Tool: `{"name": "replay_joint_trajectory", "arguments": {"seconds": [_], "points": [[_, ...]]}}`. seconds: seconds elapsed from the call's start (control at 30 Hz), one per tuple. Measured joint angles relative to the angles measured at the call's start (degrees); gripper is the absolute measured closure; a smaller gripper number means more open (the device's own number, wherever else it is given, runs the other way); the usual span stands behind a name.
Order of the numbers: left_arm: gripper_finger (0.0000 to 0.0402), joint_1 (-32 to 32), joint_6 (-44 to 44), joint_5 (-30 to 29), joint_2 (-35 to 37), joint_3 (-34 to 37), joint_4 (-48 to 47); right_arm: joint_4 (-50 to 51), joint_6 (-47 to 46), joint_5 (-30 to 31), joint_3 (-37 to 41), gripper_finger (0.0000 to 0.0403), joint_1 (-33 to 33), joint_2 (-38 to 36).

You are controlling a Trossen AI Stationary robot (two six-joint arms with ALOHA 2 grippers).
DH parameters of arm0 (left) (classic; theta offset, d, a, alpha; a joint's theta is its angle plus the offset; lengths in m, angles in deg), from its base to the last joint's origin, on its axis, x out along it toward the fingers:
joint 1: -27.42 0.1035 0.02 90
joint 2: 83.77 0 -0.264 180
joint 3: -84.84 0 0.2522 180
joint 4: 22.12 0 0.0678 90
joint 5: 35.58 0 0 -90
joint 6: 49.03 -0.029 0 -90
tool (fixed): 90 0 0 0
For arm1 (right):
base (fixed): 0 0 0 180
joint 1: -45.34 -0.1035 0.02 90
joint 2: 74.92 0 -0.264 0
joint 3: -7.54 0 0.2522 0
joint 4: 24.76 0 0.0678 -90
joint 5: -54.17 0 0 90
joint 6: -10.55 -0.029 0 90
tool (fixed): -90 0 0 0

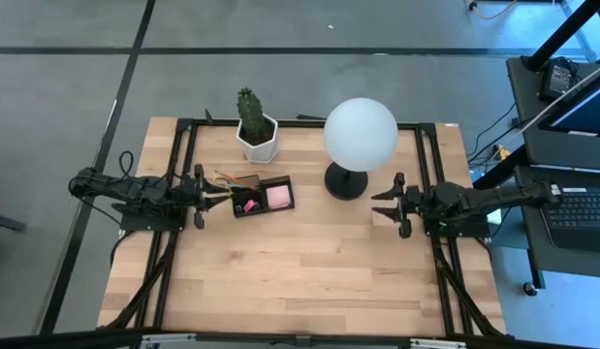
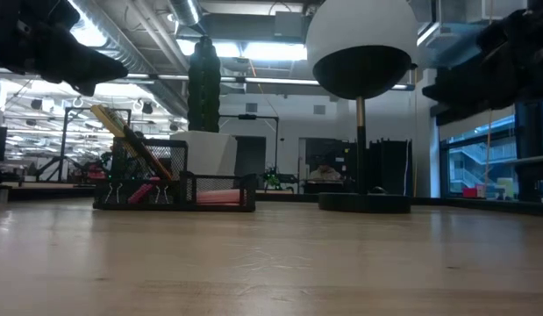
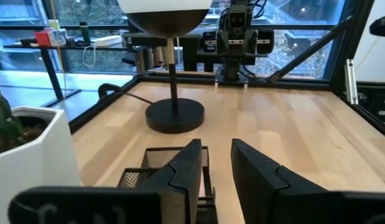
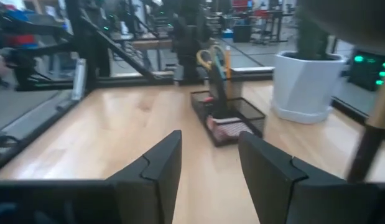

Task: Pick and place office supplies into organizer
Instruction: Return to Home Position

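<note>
Bare wooden desk (image 1: 309, 271), left claw (image 3: 216, 144) and right claw (image 4: 209, 135) both parted and empty at opposite edges, one black organizer (image 2: 185, 162) just beside the left claw holding one pink sticky-note pad (image 1: 277, 197) and yellow-handled scissors (image 4: 212, 57), one cactus (image 1: 249, 109), one globe lamp (image 1: 361, 133) beyond.

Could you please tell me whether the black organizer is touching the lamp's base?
No, the high view shows a gap of bare table between the organizer and the lamp base.

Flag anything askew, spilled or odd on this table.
Only mildly: the yellow-handled scissors and a pencil lean slanted out of the black organizer, at its end near the left pincer. Nothing looks spilled or damaged.
</note>
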Motion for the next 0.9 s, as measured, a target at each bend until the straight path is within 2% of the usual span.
{"name": "replay_joint_trajectory", "arguments": {"seconds": [0.27,0.47,0.6,0.9], "points": [[0.0320,0.00,-1.50,-2.66,0.00,0.00,-0.08,9.06,0.43,-0.07,-0.02,0.0241,6.70,-8.00],[0.0320,0.00,-1.95,-2.83,0.00,0.09,-0.10,10.27,4.82,-0.11,-0.05,0.0241,9.92,-13.07],[0.0320,-0.01,-1.38,-3.46,-0.01,2.89,0.93,10.29,7.48,-0.11,-0.09,0.0241,11.33,-13.73],[0.0320,-0.01,-0.57,-3.01,-0.02,3.17,2.44,10.29,7.91,0.00,-0.09,0.0241,12.64,-13.51]]}}
